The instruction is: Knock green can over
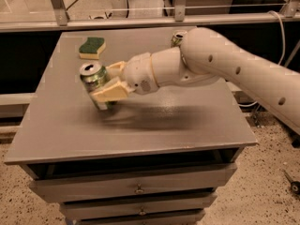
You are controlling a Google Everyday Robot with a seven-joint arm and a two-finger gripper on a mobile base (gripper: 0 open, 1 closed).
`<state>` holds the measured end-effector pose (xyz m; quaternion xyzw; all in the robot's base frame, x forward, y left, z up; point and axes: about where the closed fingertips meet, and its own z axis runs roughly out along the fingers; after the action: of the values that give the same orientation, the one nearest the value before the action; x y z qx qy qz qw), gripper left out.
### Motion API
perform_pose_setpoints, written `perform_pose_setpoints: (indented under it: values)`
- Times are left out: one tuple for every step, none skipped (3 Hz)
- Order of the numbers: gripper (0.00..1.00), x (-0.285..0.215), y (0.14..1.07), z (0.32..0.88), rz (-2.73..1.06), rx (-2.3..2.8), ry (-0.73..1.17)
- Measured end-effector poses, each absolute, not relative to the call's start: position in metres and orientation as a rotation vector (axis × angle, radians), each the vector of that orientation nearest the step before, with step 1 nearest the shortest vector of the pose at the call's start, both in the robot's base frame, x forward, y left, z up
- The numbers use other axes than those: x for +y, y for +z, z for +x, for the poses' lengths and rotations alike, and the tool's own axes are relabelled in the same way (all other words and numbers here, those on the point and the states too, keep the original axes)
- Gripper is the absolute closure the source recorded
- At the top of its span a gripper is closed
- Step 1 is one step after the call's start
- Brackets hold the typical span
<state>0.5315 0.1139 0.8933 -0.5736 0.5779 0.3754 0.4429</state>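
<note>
The green can, deep green with a silver top, sits left of the table's middle, tilted slightly with its top leaning left. My gripper is at the can from the right. One cream finger lies across the can's front and the other finger is behind it, so the gripper is shut on the can. The can's base is near the tabletop; I cannot tell whether it touches. The white arm reaches in from the right.
A green and yellow sponge lies at the back left of the grey table. A paler second can stands at the back, partly hidden behind the arm. Drawers sit below the table's front edge.
</note>
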Motion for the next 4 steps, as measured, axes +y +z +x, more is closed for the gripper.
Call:
perform_pose_setpoints:
  values:
    - [1.0,0.078,0.902,0.557,-1.489,1.531,0.813]
    - [1.0,0.049,0.895,0.569,-1.662,1.639,0.643]
    - [1.0,0.024,0.882,0.573,-1.825,1.718,0.453]
    - [0.88,0.013,0.871,0.572,-1.951,1.748,0.325]
